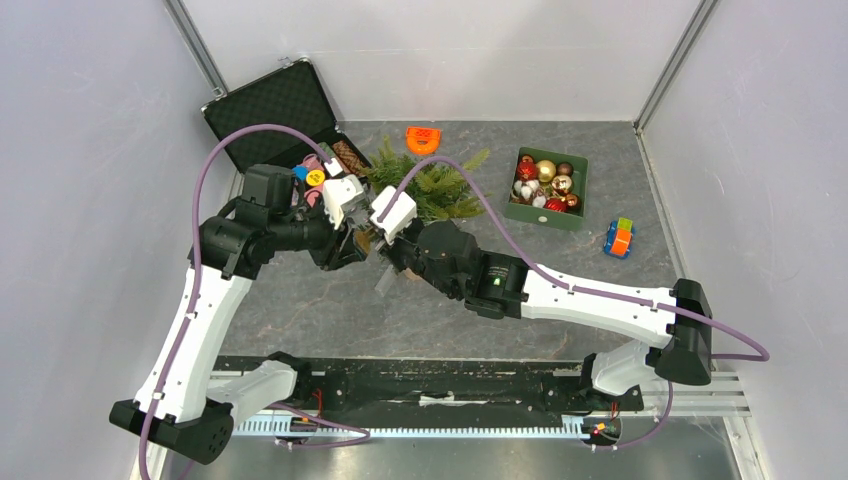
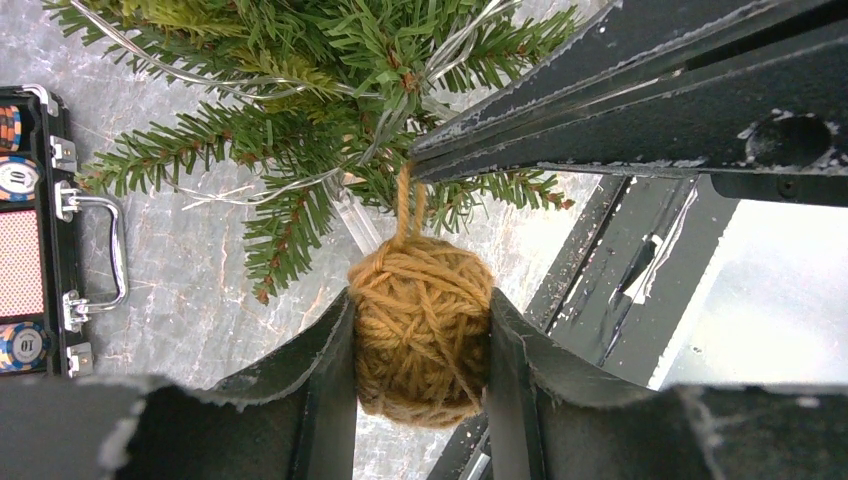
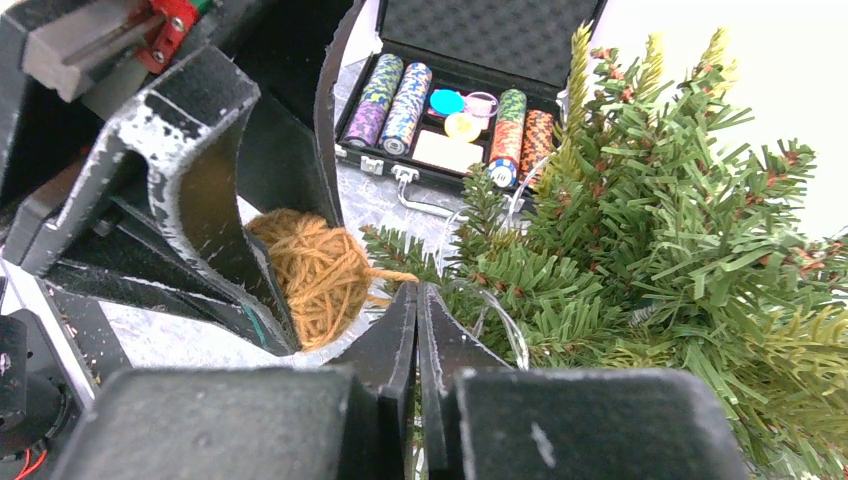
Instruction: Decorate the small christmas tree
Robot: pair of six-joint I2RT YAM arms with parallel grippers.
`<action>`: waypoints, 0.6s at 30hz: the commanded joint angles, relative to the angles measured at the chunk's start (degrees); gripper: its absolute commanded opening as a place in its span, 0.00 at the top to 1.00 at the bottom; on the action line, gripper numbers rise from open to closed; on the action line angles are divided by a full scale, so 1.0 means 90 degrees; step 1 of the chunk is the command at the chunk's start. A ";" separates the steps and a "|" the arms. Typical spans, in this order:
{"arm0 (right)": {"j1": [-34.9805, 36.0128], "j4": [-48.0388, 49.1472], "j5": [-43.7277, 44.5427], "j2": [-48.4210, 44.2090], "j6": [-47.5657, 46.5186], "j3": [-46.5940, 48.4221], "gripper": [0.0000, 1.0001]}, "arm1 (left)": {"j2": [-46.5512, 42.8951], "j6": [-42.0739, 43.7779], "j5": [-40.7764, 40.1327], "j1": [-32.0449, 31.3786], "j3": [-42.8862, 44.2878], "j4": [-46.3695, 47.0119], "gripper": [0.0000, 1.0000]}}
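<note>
Where tree (image 2: 300,150) bristles, left gripper (image 2: 420,308) clasps woolly ball (image 2: 420,350).

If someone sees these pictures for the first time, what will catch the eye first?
A mustard yarn ball sits clamped in the left gripper, while the right gripper pinches the yarn loop, both beside the small christmas tree in the centre. A green box of shiny baubles stands back right; an open briefcase of poker chips, back left.
</note>
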 commanded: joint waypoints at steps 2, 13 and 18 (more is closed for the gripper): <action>0.0019 0.0391 0.0215 -0.0022 -0.0056 0.0013 1.00 | -0.0005 0.0146 0.0163 0.0028 0.0103 0.0290 0.98; 0.0019 0.0374 0.0408 0.0236 -0.0056 0.0209 1.00 | 0.0073 0.0168 0.0004 0.0039 0.0039 0.0290 0.98; 0.0018 0.0317 0.0387 0.0171 -0.0028 0.0176 1.00 | 0.0111 0.0109 0.0103 0.0039 0.0055 0.0353 0.98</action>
